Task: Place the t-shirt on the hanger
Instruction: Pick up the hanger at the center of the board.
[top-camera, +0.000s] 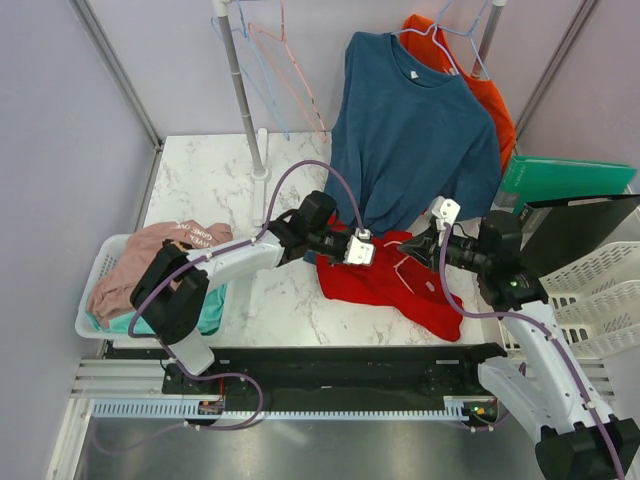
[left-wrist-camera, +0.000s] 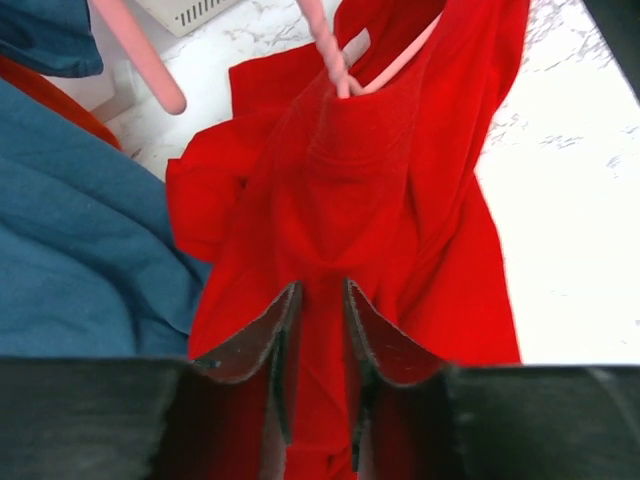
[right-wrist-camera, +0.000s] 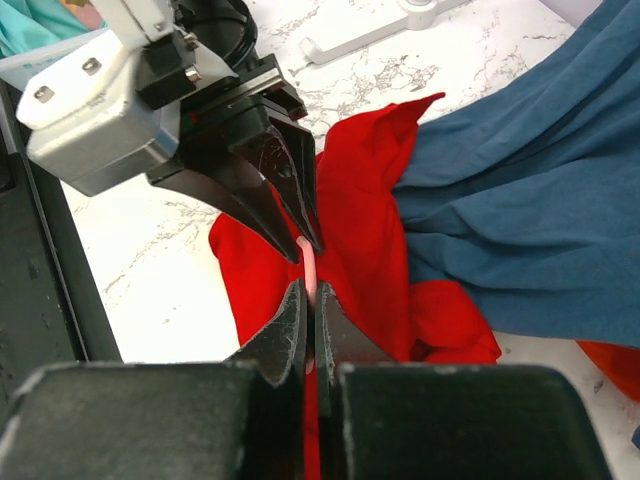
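The bright red t-shirt (top-camera: 395, 285) lies bunched on the marble table in front of the hanging blue shirt. My left gripper (top-camera: 378, 246) is nearly shut over the t-shirt (left-wrist-camera: 340, 180), and red cloth shows through the narrow gap between its jaws. The pink wire hanger (left-wrist-camera: 335, 60) runs into the cloth just ahead of it. My right gripper (right-wrist-camera: 310, 290) is shut on the hanger (right-wrist-camera: 309, 262), tip to tip with the left gripper (right-wrist-camera: 300, 238). In the top view the right gripper (top-camera: 407, 243) faces the left one over the t-shirt. Most of the hanger is hidden in the cloth.
A dark blue shirt (top-camera: 410, 130) hangs on the rack with an orange-red shirt (top-camera: 495, 95) behind it. Spare pale blue and pink hangers (top-camera: 285, 70) hang by the white pole (top-camera: 245, 100). A laundry basket (top-camera: 100, 275) stands left. White baskets (top-camera: 600, 290) and a green folder (top-camera: 565, 180) stand right.
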